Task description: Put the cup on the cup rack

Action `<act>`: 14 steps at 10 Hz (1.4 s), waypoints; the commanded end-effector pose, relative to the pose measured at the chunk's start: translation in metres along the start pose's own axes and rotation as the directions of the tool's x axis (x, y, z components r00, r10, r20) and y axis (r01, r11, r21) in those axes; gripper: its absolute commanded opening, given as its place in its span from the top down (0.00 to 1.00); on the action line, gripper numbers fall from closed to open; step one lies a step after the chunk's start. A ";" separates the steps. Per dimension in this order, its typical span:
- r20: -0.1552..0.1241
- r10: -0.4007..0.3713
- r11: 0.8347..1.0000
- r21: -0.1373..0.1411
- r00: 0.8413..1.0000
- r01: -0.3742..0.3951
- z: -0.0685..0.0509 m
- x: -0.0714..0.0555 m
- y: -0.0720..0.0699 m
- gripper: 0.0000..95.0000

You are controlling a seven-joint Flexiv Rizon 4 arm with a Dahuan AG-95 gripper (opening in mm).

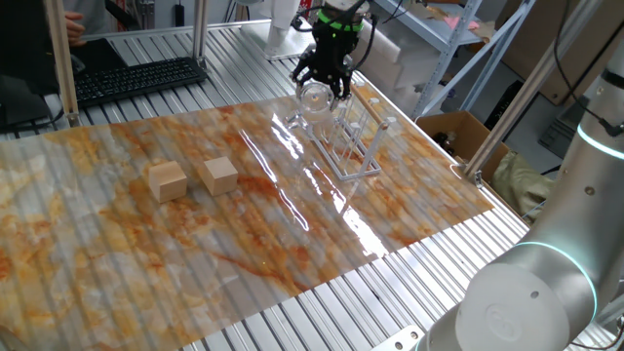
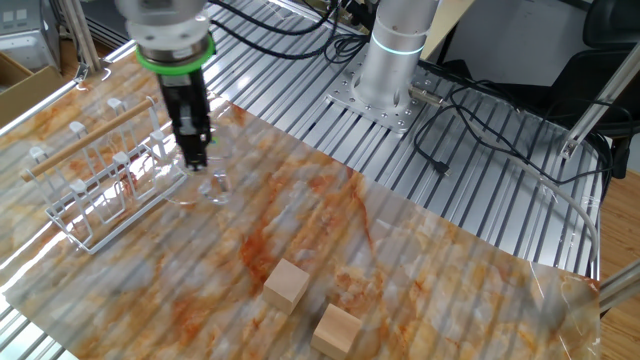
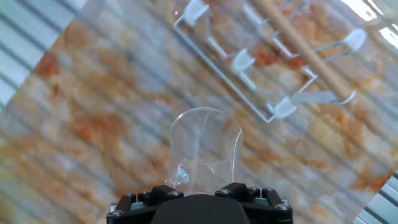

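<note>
Gripping the clear, tapered see-through cup (image 3: 205, 144), the black jaws stand wide around its base; it hangs above the desk's far edge, just beside the thin-pegged whitish cup rack (image 1: 353, 136); racking remains.

Robotics lab: slatted aluminium worktop (image 1: 175, 44) with marble-print sheet (image 1: 117, 234), bolted arm base (image 2: 385, 85), loose cables (image 2: 470, 110), keyboard (image 1: 136, 78), metal shelving (image 1: 458, 29), cardboard box (image 1: 458, 132).

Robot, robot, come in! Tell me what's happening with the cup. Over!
Gripper shut on the cup, carried above the table. Cup rack close beside it, pegs bare. Two wooden cubes far off, nothing blocking. Over.
</note>
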State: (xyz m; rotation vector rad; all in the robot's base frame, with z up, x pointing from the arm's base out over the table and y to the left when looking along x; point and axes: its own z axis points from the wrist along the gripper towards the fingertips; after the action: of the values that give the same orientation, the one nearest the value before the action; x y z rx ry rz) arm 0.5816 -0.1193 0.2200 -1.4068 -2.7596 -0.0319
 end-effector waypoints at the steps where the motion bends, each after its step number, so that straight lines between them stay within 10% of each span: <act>1: -0.008 0.025 1.000 -0.003 1.000 -0.025 -0.005 -0.016 -0.003 1.00; 14: -0.016 0.077 0.997 -0.010 0.997 -0.077 -0.005 -0.036 -0.007 1.00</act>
State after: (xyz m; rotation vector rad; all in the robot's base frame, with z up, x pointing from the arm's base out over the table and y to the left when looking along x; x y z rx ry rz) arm 0.5977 -0.1530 0.2229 -1.4905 -2.7077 -0.0441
